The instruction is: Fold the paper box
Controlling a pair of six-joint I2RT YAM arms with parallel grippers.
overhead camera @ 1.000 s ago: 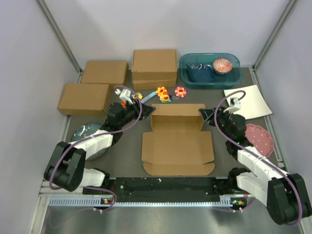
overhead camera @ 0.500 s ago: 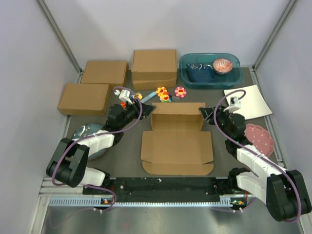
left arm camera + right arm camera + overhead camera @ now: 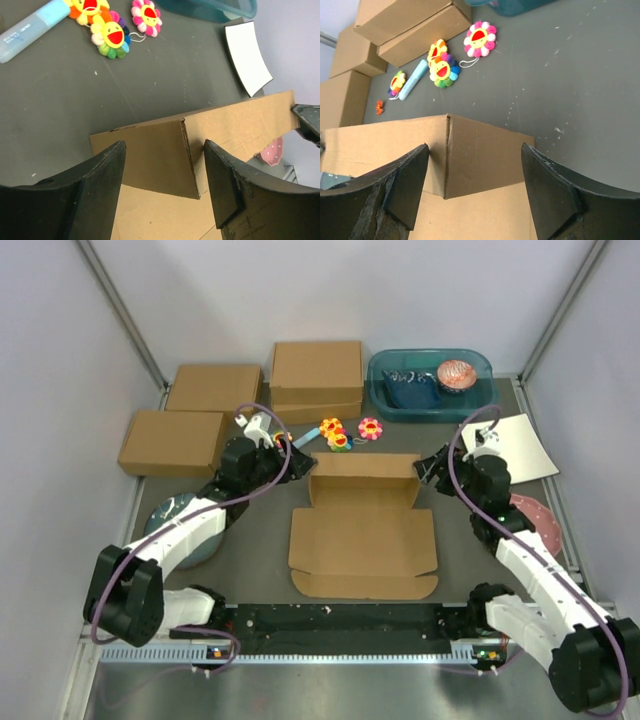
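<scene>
Both sides alike — left gripper (image 3: 164, 150) fingers apart around left rear corner of paper box (image 3: 363, 540), right gripper (image 3: 474, 150) fingers apart around right rear corner; neither clamps cardboard. Paper box lies mid-desk (image 3: 455, 520) — rear wall upright, broad panel flat toward near edge.

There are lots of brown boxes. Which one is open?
The paper box in the middle, nearest the front. It lies spread open with its far wall standing up; the other boxes behind it are all shut.
</scene>
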